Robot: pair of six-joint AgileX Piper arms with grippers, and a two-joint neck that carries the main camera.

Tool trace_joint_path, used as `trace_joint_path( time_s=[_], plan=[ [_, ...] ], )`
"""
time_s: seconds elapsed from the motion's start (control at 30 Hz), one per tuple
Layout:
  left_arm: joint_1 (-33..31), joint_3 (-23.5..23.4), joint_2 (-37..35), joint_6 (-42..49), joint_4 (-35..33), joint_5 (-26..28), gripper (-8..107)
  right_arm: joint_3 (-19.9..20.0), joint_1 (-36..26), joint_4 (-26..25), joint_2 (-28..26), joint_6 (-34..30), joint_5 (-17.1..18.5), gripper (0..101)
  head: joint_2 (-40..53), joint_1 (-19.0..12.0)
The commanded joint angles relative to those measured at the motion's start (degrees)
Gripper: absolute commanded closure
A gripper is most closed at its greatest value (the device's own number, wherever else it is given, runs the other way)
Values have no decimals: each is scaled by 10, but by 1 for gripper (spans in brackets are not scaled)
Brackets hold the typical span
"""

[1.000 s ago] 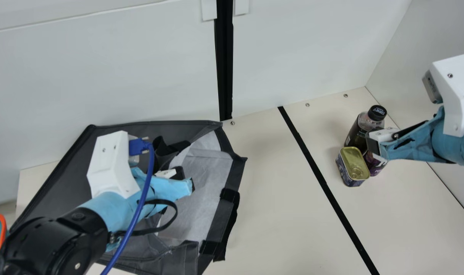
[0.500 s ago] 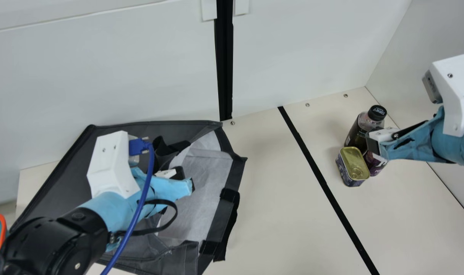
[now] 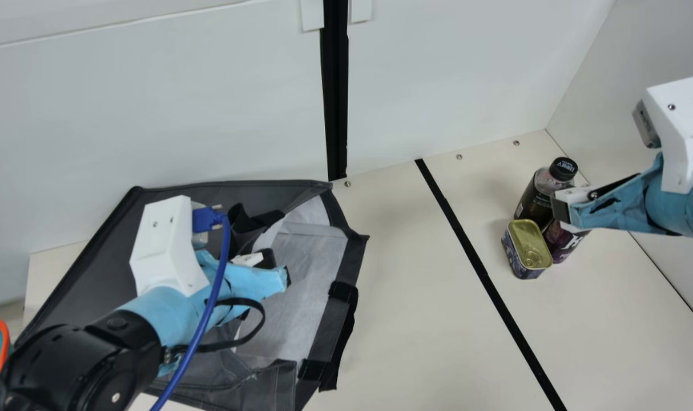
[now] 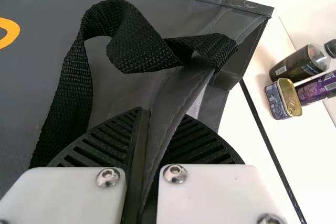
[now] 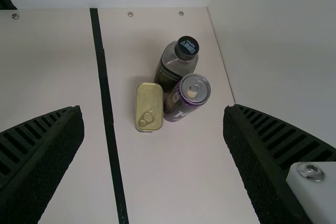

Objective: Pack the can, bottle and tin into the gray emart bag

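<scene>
Left tool (image 3: 282, 278) pinching gray bag (image 3: 104, 251), right tool (image 3: 563, 213) spread wide, white lettering on bottle (image 5: 176, 65) and can (image 5: 180, 103)

White print on the bottle cap (image 5: 187, 48), pale lettering on the can (image 5: 182, 101) and tin (image 4: 275, 100).

In my main view, a black stripe (image 3: 483, 274) crosses the cream bench (image 3: 415, 342) from its back edge, where I see small screws (image 3: 459, 156). White panels (image 3: 209, 114) stand behind, a black post (image 3: 335, 103) between them. I've an orange-rimmed teal basket (image 3: 4, 337) near the bench's left edge.
</scene>
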Motion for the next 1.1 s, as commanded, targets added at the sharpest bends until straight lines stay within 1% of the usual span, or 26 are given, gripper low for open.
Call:
trace_joint_path(
  time_s=[0.0,0.7,1.07],
  plan=[
    [0,0,0,0,0,0,89,-2,-2,-4,4,-2,0,10,-1,-13],
    [0,0,0,0,0,0,89,-6,-18,-28,54,-7,-6,10,-1,-13],
    [0,0,0,0,0,0,89,-7,-26,-29,82,-11,-15,10,-1,-13]
  ],
)
